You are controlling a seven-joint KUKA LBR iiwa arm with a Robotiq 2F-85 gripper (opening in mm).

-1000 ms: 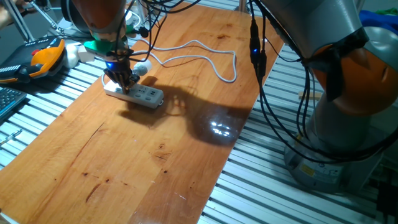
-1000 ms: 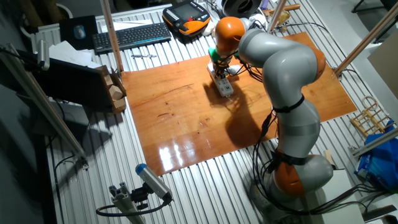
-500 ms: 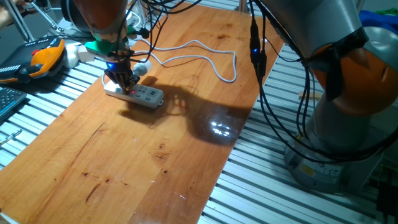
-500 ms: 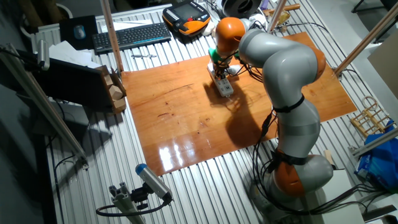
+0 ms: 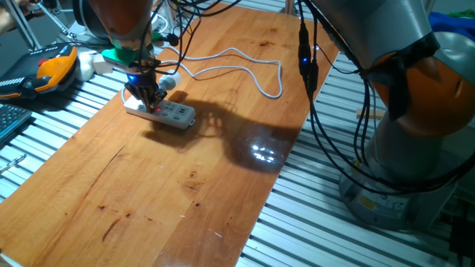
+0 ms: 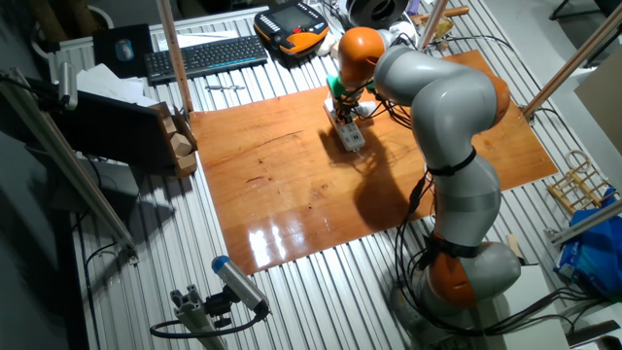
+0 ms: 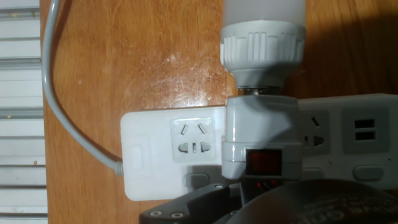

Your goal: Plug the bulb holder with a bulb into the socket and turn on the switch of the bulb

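The socket (image 7: 168, 152) is a long white power strip lying on the wooden table (image 5: 185, 178), also seen at the far left of the board as socket (image 5: 177, 113) and socket (image 6: 352, 136). The white bulb holder (image 7: 261, 143) sits plugged into it, its bulb (image 7: 264, 31) sticking out sideways above the wood. The red switch (image 7: 261, 162) shows on the holder's square face. My gripper (image 5: 152, 100) stands straight down over the holder, fingers drawn together, tips right at the switch. In the hand view the gripper (image 7: 261, 208) is a dark blur at the bottom edge.
The strip's white cable (image 5: 245, 70) loops across the far part of the table. An orange teach pendant (image 5: 48, 70) and a keyboard (image 6: 204, 56) lie beyond the table's edge. A wooden block (image 6: 180, 146) stands at one corner. My arm's base (image 6: 457, 272) is beside the table.
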